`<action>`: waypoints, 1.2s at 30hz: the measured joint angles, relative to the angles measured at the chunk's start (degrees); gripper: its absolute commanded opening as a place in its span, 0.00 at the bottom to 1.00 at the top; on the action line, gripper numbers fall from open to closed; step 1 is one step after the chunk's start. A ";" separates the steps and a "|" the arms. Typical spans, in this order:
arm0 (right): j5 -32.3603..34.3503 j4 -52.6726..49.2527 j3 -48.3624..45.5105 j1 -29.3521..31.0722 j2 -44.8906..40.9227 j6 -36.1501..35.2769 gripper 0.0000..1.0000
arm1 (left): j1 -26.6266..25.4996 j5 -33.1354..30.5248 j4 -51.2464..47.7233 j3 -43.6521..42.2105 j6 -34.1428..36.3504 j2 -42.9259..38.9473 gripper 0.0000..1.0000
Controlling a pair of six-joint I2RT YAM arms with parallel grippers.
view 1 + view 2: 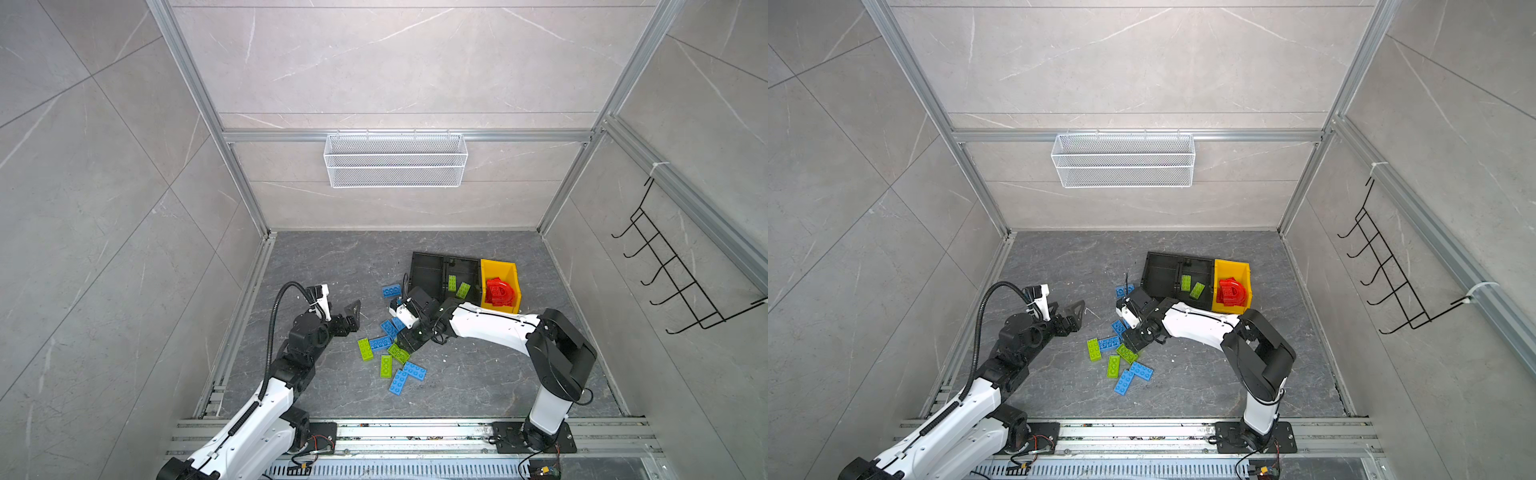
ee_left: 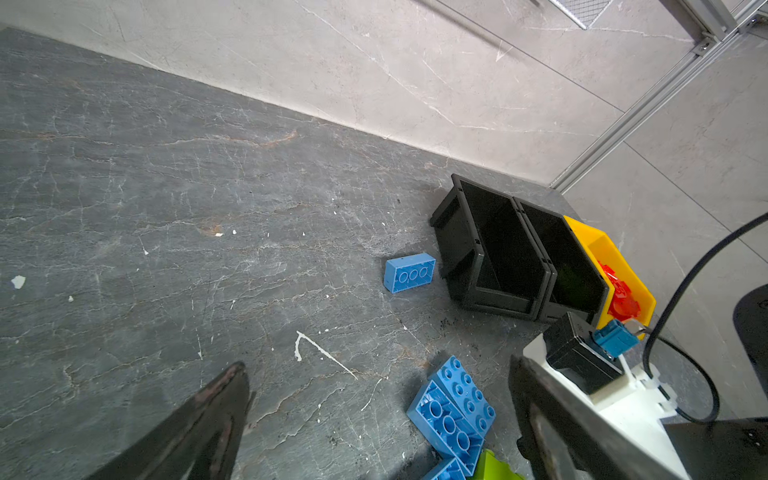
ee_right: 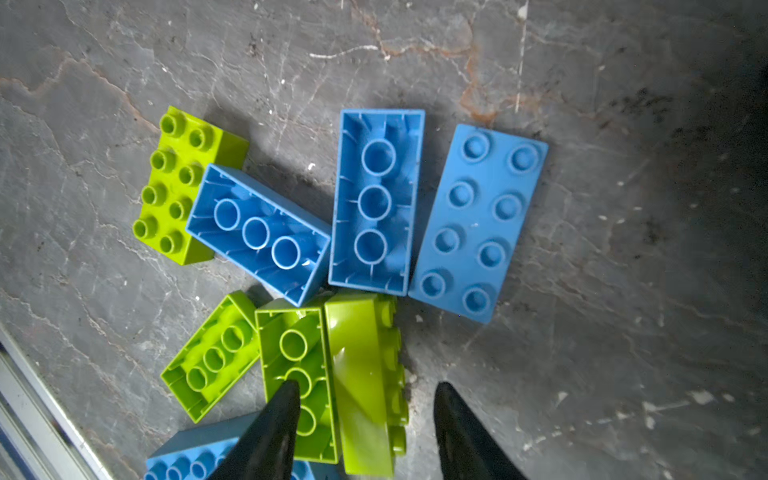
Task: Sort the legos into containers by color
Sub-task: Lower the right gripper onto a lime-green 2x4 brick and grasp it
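In the mid-floor pile [image 1: 380,343] the right gripper [image 3: 366,388] stands parted astride a green brick [image 3: 361,357] on its side, one fingertip [image 3: 282,411] over the upturned green neighbour [image 3: 293,345], so closing could snag both; the left gripper [image 1: 353,316] gapes empty.

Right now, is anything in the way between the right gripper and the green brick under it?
Nothing visible sits between them. The right gripper straddles the green brick on its side; a second green brick, upside down, lies against it beneath one finger.
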 measured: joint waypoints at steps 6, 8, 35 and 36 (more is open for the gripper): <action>1.07 0.35 -0.02 -0.44 1.03 0.02 0.49 | 0.02 -0.09 -0.11 0.00 0.00 0.37 1.00; 1.46 0.28 -0.07 -0.87 1.16 0.02 0.49 | 0.00 -0.09 -0.13 0.00 0.00 0.39 1.00; 2.34 0.57 -3.15 -3.76 0.52 0.00 0.60 | 0.00 -0.31 -0.13 0.00 0.00 2.01 0.99; 2.40 0.52 -3.13 -3.76 1.07 0.00 0.60 | 0.00 -0.37 -0.15 0.00 0.00 2.05 1.00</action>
